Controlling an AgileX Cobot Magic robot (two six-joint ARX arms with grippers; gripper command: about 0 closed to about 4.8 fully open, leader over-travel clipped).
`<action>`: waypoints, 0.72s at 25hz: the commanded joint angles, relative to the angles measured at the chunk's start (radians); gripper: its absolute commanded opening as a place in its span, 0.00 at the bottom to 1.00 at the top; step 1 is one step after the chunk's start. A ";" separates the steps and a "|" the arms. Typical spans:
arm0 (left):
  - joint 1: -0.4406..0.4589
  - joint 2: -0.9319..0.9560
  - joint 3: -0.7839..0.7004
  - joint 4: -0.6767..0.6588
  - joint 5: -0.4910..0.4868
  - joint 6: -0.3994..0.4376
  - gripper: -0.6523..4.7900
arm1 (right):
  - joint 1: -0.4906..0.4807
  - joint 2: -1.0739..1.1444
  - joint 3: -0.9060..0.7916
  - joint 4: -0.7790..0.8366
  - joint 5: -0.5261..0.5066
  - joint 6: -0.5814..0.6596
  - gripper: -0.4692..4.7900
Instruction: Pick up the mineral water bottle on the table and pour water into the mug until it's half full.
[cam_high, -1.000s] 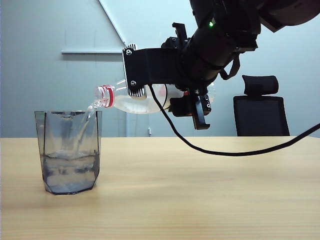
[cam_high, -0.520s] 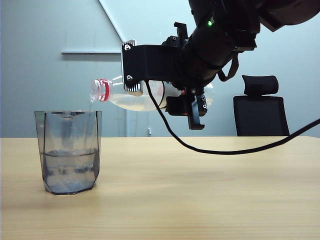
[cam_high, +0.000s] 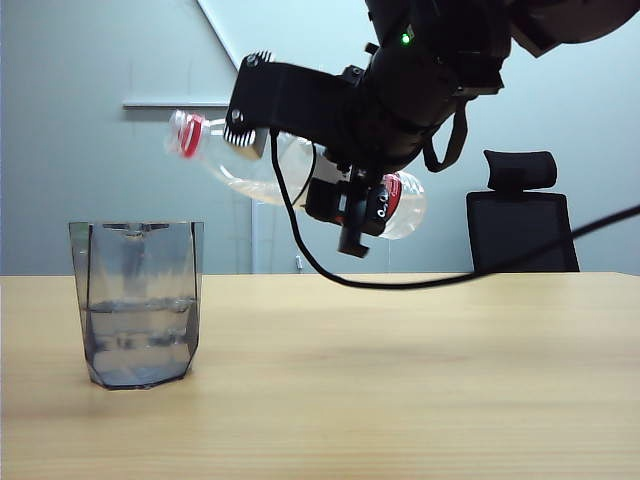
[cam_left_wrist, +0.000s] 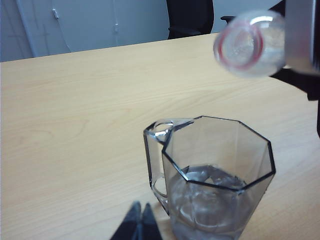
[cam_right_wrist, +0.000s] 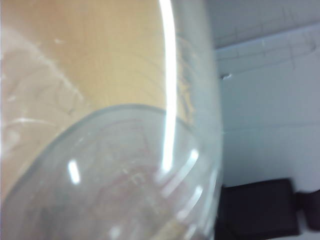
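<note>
Low in the left wrist view, the left gripper (cam_left_wrist: 139, 225) shows closed tips beside the mug (cam_high: 137, 303), standing at lower centre-right, roughly half full. Above it the right gripper (cam_high: 300, 150) clamps the mineral water bottle (cam_high: 255, 170), mouth tilted upward; pouring looks finished. Next, set it upright on the table (cam_high: 420, 380). An office chair (cam_high: 522, 212) stands behind, clear of everything.

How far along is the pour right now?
Mostly done: the smoky grey faceted plastic mug holds clear water to roughly half. In hand: the right end effector grips the clear plastic mineral water bottle, neck tipped up, no stream visible. The left end effector sits shut beside the mug. Left: set the bottle on the wood-grain table.
</note>
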 joint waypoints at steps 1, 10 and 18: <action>0.000 0.002 0.002 0.010 0.003 -0.003 0.12 | 0.008 -0.033 0.010 0.028 0.008 0.201 0.65; 0.016 0.002 0.002 0.010 0.003 -0.003 0.12 | -0.014 -0.161 0.003 -0.179 -0.126 0.848 0.65; 0.145 0.002 0.002 0.010 0.003 -0.003 0.12 | -0.068 -0.229 -0.192 -0.062 -0.250 1.083 0.65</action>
